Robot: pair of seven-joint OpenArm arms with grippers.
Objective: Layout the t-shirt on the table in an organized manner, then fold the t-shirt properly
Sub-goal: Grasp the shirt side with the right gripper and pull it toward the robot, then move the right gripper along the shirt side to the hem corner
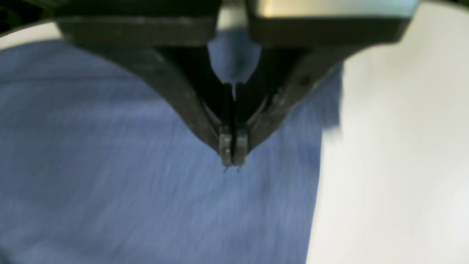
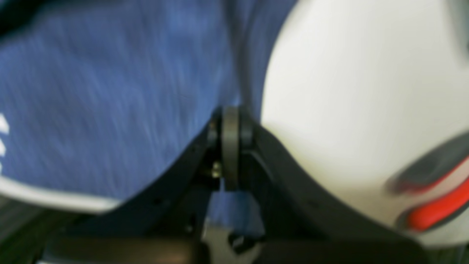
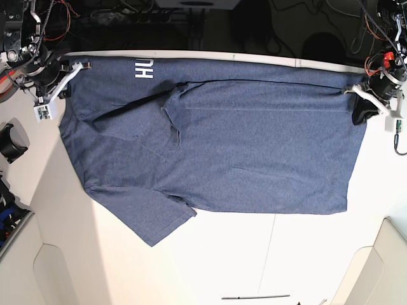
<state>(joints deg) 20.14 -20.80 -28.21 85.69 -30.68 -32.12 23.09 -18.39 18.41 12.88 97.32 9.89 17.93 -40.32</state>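
Across the bench [image 3: 210, 267] the t-shirt [image 3: 222, 146] lies mostly spread; left hand [image 1: 232, 161] and right hand [image 2: 230, 121] are both empty above it. Folding remains.

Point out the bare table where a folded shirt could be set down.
Bare table runs along the near edge, below the t-shirt's hem and beside its lower sleeve. A narrower strip lies left of the shirt. The far edge is crowded: the left gripper and right gripper are above the shirt there.
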